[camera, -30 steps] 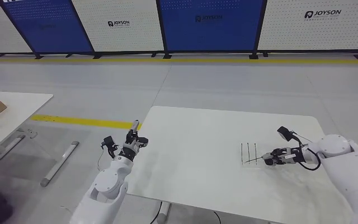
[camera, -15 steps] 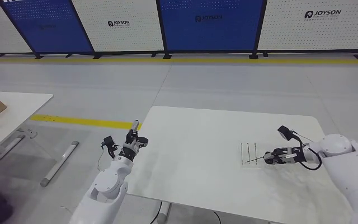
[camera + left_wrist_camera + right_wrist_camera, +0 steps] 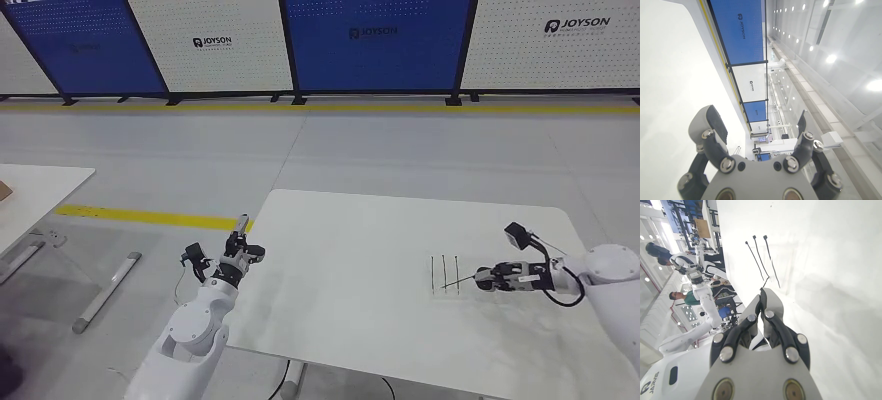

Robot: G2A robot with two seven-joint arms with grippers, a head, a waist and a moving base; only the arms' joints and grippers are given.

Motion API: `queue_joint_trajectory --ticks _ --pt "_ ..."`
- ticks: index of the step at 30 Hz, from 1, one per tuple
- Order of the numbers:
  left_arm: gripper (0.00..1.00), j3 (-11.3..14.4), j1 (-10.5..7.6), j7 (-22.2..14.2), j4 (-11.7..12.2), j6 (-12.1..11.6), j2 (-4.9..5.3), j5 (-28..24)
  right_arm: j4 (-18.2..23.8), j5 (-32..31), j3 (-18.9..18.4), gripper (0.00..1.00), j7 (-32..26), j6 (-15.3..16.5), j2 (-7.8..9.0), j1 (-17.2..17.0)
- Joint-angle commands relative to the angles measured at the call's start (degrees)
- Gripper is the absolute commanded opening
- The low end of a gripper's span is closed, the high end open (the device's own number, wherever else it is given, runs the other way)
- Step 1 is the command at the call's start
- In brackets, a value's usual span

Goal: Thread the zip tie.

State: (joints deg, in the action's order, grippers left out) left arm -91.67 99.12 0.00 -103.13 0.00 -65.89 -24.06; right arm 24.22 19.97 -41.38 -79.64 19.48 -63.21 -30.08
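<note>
Jaws of right gripper (image 3: 762,290) pinch 1 zip tie (image 3: 766,280) near its end, likely light and whippy; left gripper (image 3: 761,121) jaws spread.

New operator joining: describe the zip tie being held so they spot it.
On the white table, three zip ties lie parallel by the right gripper. The held zip tie juts from its shut fingers, slanting toward their ends, not in the row.
</note>
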Motion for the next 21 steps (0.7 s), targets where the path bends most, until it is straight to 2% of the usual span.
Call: queue_joint_trajectory --ticks 1,4,7,8,9,17,19,21 --pt "1.0 0.0 0.0 0.0 0.0 0.0 0.0 0.0 1.8 2.06 -1.09 0.0 0.0 0.0 1.26 -0.87" --pt "1.0 0.0 0.0 0.0 0.0 0.0 0.0 0.0 7.26 5.88 -3.34 0.0 0.0 0.0 3.83 -3.38" --pt "1.0 0.0 0.0 0.0 0.0 0.0 0.0 0.0 14.82 7.75 -5.26 0.0 0.0 0.0 6.98 -6.61" --pt "1.0 0.0 0.0 0.0 0.0 0.0 0.0 0.0 16.6 8.01 -5.88 0.0 0.0 0.0 7.98 -7.59" --pt "1.0 0.0 0.0 0.0 0.0 0.0 0.0 0.0 17.17 7.92 -6.06 0.0 0.0 0.0 8.31 -7.89" --pt "1.0 0.0 0.0 0.0 0.0 0.0 0.0 0.0 17.17 7.92 -6.06 0.0 0.0 0.0 8.31 -7.89" --pt "1.0 0.0 0.0 0.0 0.0 0.0 0.0 0.0 19.73 6.41 -5.22 0.0 3.0 -0.92 8.01 -9.38" --pt "1.0 0.0 0.0 0.0 0.0 0.0 0.0 0.0 22.37 8.22 -5.02 0.0 3.61 -1.4 7.61 -10.83"
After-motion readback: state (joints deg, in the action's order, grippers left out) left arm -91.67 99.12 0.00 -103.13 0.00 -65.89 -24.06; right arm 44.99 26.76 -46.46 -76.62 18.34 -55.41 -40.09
